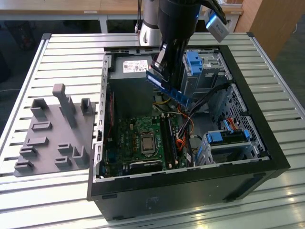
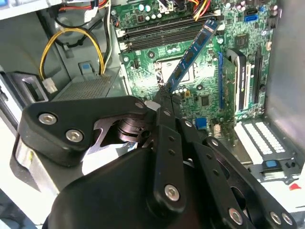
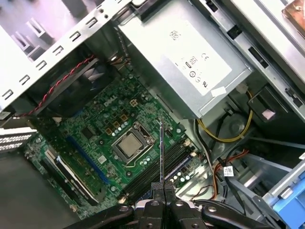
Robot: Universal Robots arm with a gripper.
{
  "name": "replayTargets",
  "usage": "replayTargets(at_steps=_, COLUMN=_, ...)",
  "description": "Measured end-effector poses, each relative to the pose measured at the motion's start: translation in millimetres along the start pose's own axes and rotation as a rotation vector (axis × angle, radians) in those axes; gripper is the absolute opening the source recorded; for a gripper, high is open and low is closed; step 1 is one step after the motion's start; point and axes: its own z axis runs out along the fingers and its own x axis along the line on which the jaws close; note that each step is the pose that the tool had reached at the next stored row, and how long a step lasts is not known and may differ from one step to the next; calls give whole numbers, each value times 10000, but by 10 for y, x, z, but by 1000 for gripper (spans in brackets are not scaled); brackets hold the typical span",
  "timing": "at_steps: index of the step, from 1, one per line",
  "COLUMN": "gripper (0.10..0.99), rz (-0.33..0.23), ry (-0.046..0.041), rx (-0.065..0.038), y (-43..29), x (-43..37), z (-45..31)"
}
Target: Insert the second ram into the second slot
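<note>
The tool (image 2: 164,100) is pinching one end of the second ram (image 2: 192,53). The thin blue stick hangs tilted in the air inside the open computer case (image 1: 190,181), above the green board (image 1: 138,136).

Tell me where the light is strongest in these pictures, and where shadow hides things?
Exterior view: the slatted table gleams pale, while the motherboard sits dim inside the case. First wrist view: the power supply catches the brightest light. Second wrist view: the second ram, held in the claw, is well lit; the claw itself reads dark.
</note>
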Motion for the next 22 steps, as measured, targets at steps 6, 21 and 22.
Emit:
replayTargets(at_steps=6, gripper=114, rz=878, ry=-33, rx=9, y=0, x=0, z=4)
replayTargets(at_steps=21, gripper=114, rz=2920, ry=-95, rx=43, y=-1, x=0, z=16)
replayTargets(at_steps=22, gripper=114, rz=3056, ry=-97, rx=48, y=-1, x=0, z=17)
